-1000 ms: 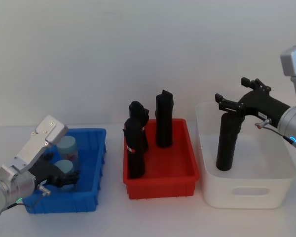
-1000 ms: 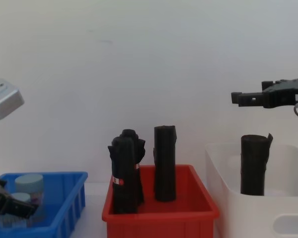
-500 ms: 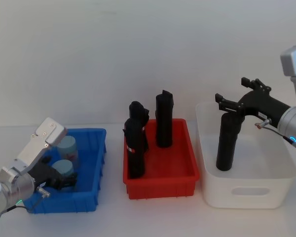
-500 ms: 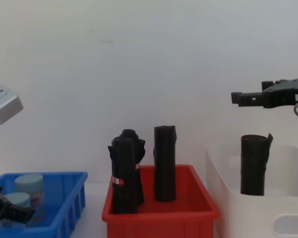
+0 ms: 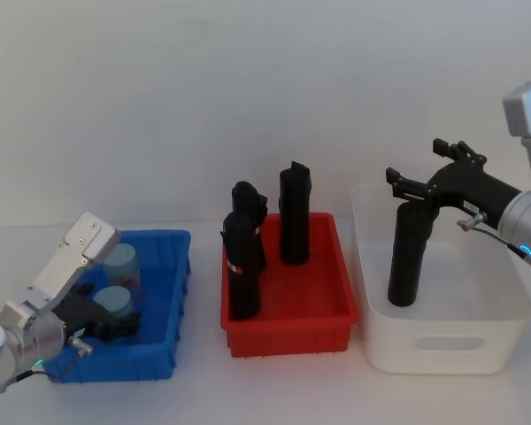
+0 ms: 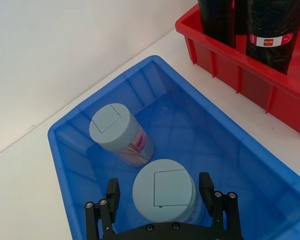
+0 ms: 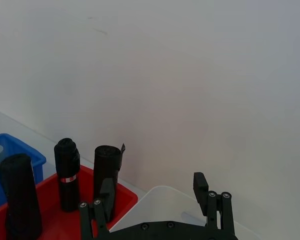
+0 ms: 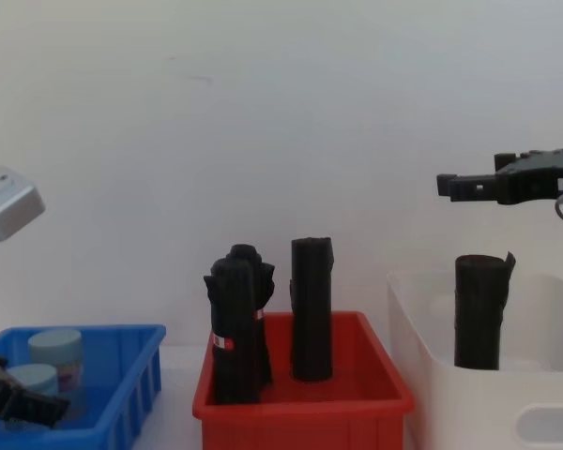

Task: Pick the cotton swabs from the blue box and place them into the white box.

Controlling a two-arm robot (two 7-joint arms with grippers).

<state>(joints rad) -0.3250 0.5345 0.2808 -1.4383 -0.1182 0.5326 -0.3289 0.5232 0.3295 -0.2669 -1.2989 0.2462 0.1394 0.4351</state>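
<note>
Two cotton swabs jars with pale blue lids stand in the blue box [image 5: 173,257] at the left: a far jar [image 5: 122,264] and a near jar [image 5: 113,301]. My left gripper [image 5: 115,322] is down in that box and open. In the left wrist view its fingers [image 6: 112,192] stand on either side of the near jar [image 6: 165,192], with a small gap on each side. The far jar [image 6: 115,132] stands upright beside it. The white box [image 5: 442,345] stands at the right with a tall black roll [image 5: 407,252] inside. My right gripper [image 5: 420,170] hovers open above that roll.
A red bin [image 5: 288,332] with three upright black rolls [image 5: 294,212] sits between the blue and white boxes. A plain white wall runs close behind all three. The white table shows in front of the boxes.
My left gripper has sunk slightly lower in the blue box around the near jar. The right arm and the jars have not moved.
</note>
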